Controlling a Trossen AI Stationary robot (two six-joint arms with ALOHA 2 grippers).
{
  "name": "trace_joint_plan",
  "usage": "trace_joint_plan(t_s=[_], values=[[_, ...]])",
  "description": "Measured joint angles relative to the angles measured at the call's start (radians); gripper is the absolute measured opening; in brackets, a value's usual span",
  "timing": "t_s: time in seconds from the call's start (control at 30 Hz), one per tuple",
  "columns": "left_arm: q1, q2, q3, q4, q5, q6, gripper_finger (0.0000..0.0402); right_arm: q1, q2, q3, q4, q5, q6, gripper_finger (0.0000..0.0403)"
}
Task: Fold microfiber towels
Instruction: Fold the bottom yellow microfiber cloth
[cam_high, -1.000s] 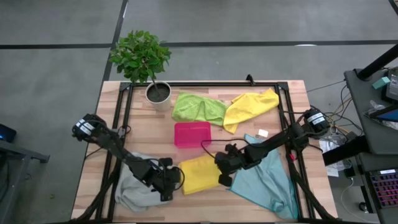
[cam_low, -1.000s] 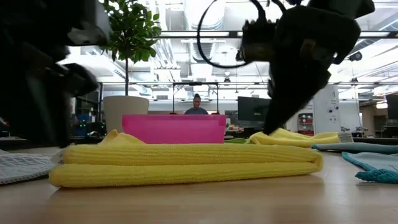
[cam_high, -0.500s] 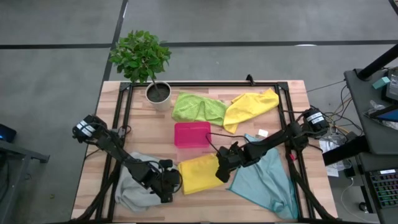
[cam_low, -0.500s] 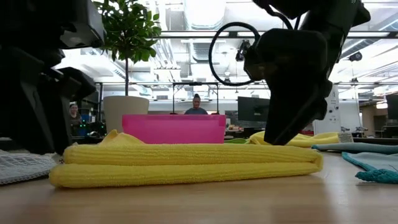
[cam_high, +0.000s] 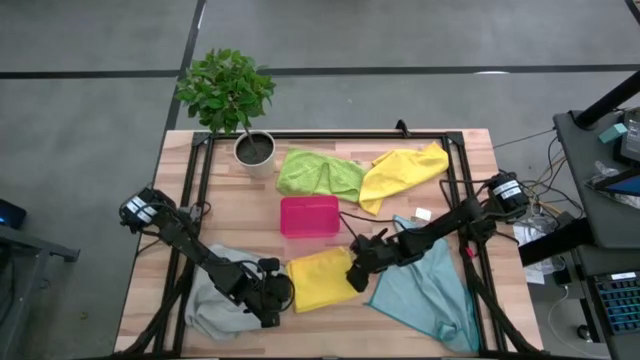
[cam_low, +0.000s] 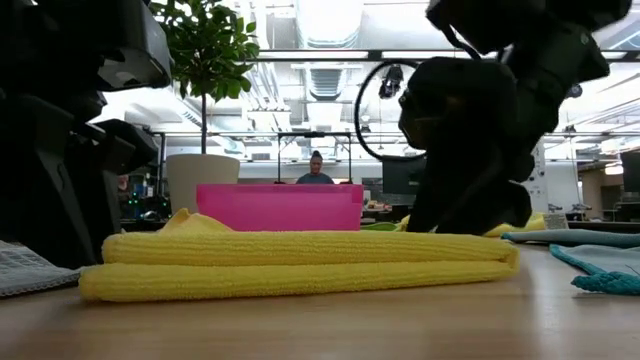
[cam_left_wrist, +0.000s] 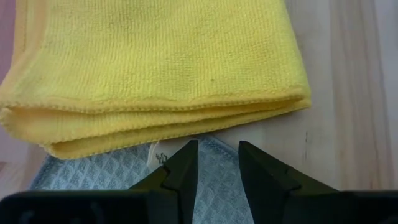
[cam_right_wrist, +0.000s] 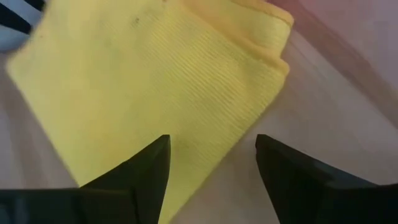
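A yellow microfiber towel (cam_high: 320, 281) lies folded in several layers near the table's front edge, also seen in the low view (cam_low: 300, 262). My right gripper (cam_right_wrist: 211, 163) stands open over its right edge, one finger over the cloth and one over bare wood. My left gripper (cam_left_wrist: 217, 163) is open by a narrow gap above a pale grey towel (cam_left_wrist: 124, 180), just left of the yellow one. Lying spread or crumpled are a teal-blue towel (cam_high: 430, 292), a lime green towel (cam_high: 318, 172) and a second yellow towel (cam_high: 405, 168). My right gripper has nothing between its fingers; whether its fingertips rest on the yellow towel's right edge (cam_right_wrist: 249, 106) I cannot tell. My left gripper hangs over the grey towel's edge (cam_left_wrist: 211, 146), and whether it touches that cloth I cannot tell.
A pink plastic tray (cam_high: 310, 215) stands just beyond the folded towel. A potted plant (cam_high: 252, 148) sits at the far left corner. A black frame rail (cam_high: 330, 136) runs along the table's far side. People show in the room behind (cam_low: 316, 170).
My right gripper has opened and sunk lower at the yellow towel's right edge. The folded towel lies where it was.
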Motion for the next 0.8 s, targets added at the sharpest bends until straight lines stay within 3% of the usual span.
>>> trace_joint_plan(t_s=[0.17, 0.33, 0.47, 0.7, 0.8], values=[[0.001, 0.0, -0.002, 0.001, -0.004, 0.003, 0.01, 0.0, 0.014, -0.065, 0.187, -0.007, 0.0, 0.0218], [0.002, 0.0, -0.002, 0.002, -0.011, 0.004, 0.01, 0.0, 0.048, -0.066, 0.26, -0.006, -0.038, 0.0192], [0.002, 0.0, -0.002, 0.003, -0.011, 0.004, 0.01, -0.002, 0.053, -0.067, 0.279, -0.004, -0.063, 0.0145], [0.002, 0.0, -0.002, 0.004, -0.016, 0.004, 0.01, -0.007, 0.04, -0.067, 0.268, -0.009, -0.11, 0.0022], [0.004, 0.0, -0.002, 0.014, -0.044, 0.027, 0.01, -0.019, -0.005, -0.067, 0.196, -0.045, -0.124, 0.0015]])
